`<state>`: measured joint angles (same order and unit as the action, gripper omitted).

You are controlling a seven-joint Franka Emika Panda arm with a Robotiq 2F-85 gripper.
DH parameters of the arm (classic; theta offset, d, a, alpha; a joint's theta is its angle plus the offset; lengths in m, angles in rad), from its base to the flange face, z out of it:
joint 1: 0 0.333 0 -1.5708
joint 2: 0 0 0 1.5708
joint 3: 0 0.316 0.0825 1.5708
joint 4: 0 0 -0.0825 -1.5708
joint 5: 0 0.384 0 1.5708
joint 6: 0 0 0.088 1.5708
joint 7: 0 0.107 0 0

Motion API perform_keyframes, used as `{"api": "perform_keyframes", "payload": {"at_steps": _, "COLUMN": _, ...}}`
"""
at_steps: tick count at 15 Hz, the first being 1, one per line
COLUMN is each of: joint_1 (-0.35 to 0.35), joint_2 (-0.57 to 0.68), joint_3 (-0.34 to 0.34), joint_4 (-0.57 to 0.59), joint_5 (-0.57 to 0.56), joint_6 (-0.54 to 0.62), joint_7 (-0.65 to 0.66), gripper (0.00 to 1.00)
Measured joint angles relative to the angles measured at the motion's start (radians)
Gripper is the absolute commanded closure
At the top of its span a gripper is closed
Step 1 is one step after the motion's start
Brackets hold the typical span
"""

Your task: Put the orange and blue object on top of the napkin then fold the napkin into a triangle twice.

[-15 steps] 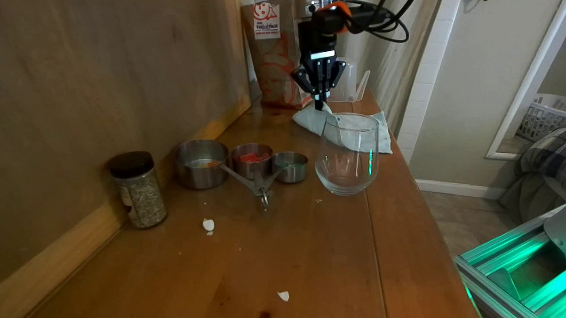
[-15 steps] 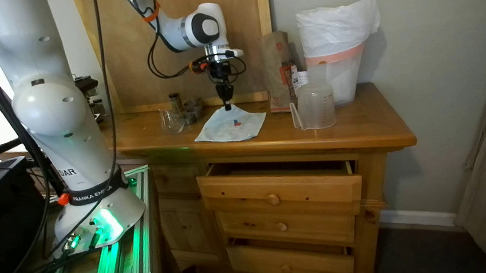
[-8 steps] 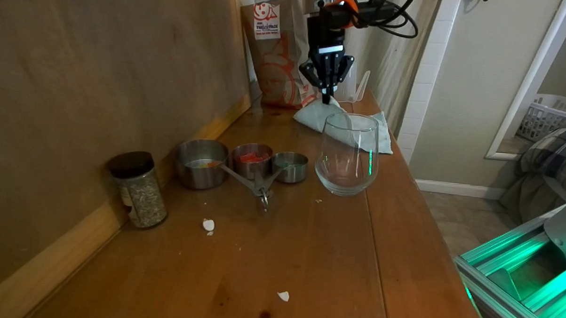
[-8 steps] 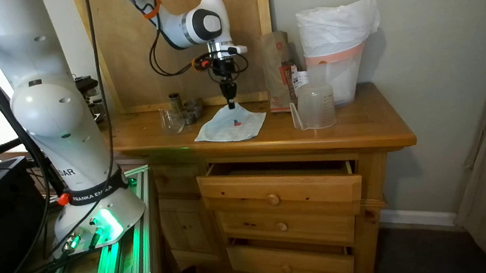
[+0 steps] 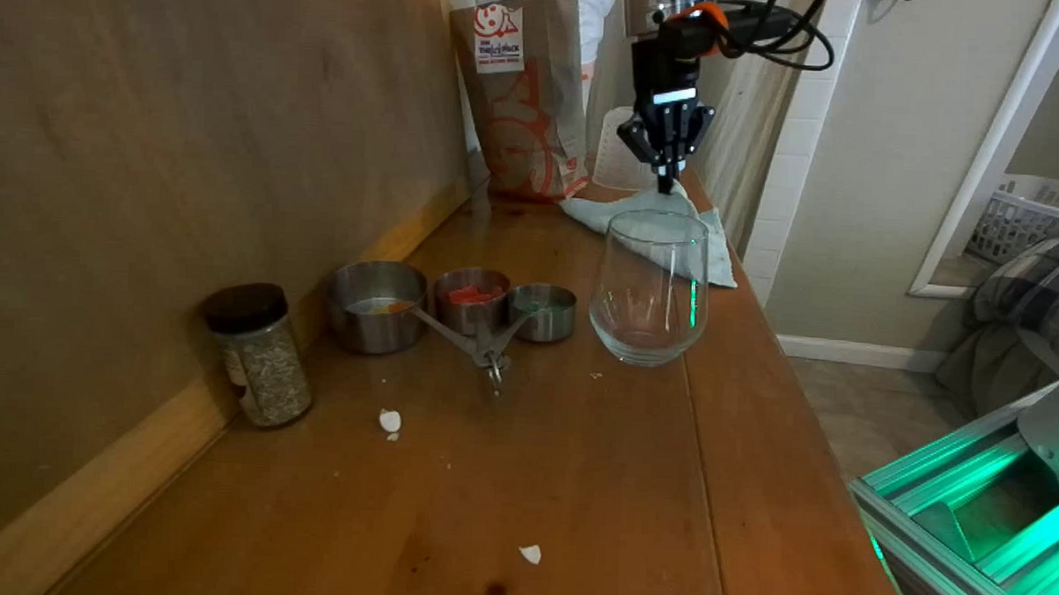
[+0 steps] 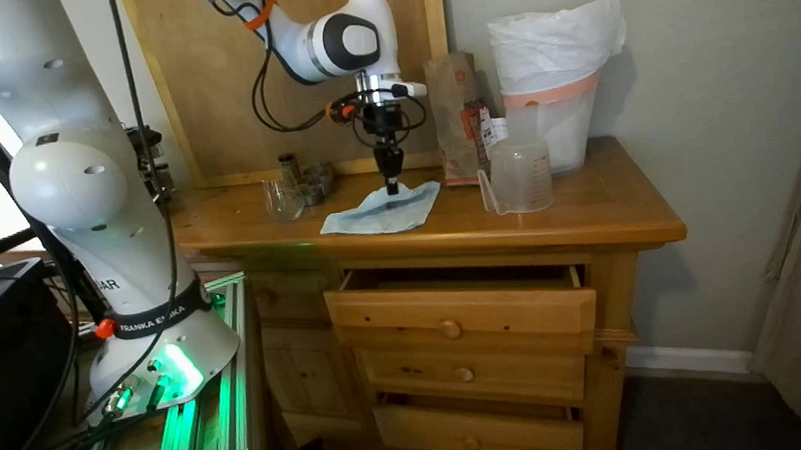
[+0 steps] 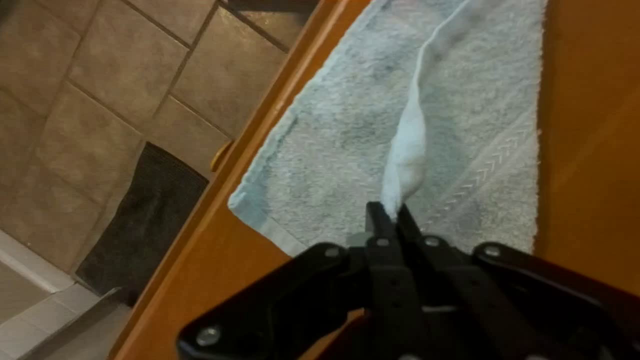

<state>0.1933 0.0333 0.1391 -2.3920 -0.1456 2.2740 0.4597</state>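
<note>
In an exterior view I see the gripper [image 6: 393, 190] pointing down over the napkin [image 6: 371, 220], its jaws pressed together on a raised part, which seems to be a corner; so I judge that the first triangle fold is in hand. The rest of the napkin lies near the front edge of the wooden counter [image 6: 489, 227], apart from the plastic jug [image 6: 528, 176]. The orange and blue object I cannot make out with certainty; perhaps the lifted napkin covers it. The next move, I think, calls for laying this corner gently on the opposite one, and only then letting go, so that the second fold can follow. In an exterior view the napkin is seen beyond a rounded, clear glass [image 5: 647, 332] without stem, beside which stand shiny metal measuring cups [image 5: 463, 317]. In the wrist view the grip is clearest: a thin, smooth strip is squeezed between the jaws and runs away as a narrow ridge. Around it the napkin is fluffy as a towel, with a flat band of small arrow marks.
</note>
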Motion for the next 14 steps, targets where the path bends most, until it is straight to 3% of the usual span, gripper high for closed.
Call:
{"api": "perform_keyframes", "payload": {"at_steps": 5, "joint_1": -0.052, "joint_2": -0.009, "joint_3": -0.026, "joint_4": -0.016, "joint_5": 0.0, "joint_6": 0.001, "joint_7": -0.068, "gripper": 0.98}}
{"api": "perform_keyframes", "payload": {"at_steps": 11, "joint_1": -0.057, "joint_2": 0.001, "joint_3": -0.026, "joint_4": -0.018, "joint_5": 0.001, "joint_6": 0.0, "joint_7": -0.076, "gripper": 0.96}}
{"api": "perform_keyframes", "payload": {"at_steps": 14, "joint_1": -0.057, "joint_2": 0.013, "joint_3": -0.026, "joint_4": -0.02, "joint_5": 0.0, "joint_6": 0.001, "joint_7": -0.076, "gripper": 0.63}}
